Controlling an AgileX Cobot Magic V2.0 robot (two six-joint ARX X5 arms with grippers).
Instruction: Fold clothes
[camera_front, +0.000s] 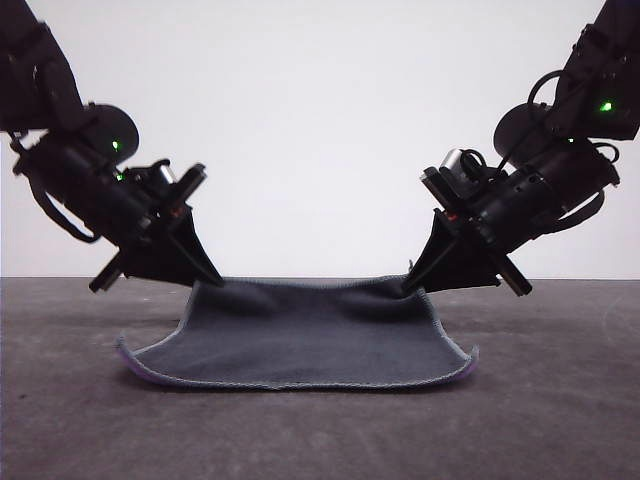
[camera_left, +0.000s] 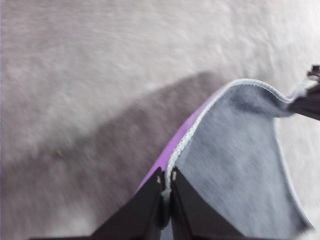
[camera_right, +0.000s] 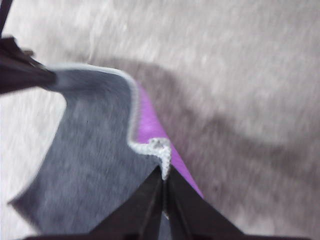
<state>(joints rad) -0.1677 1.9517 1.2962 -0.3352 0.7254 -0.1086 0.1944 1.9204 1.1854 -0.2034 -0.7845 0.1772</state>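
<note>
Front view: the cloth (camera_front: 300, 335) is held lifted off the tabletop (camera_front: 560, 420) by its far corners, pinched by the left end effector (camera_front: 213, 279) and right end effector (camera_front: 414, 284).

Plain white wall (camera_front: 320, 120) behind, bare and evenly lit, without window, mark or furniture. Below it, a dark grey worktop (camera_front: 320, 430) with a matt, faintly mottled surface, meeting the wall in 1 straight horizontal line across the front view. Soft, diffuse light, with faint shading on the worktop. Seen from the wrist views, the same surface (camera_left: 100, 60) much paler, a washed-out grey-pink with a fine grain, crossed by 1 broad, soft-edged dark shadow (camera_right: 240, 125). Some motion blur in the right wrist view.
</note>
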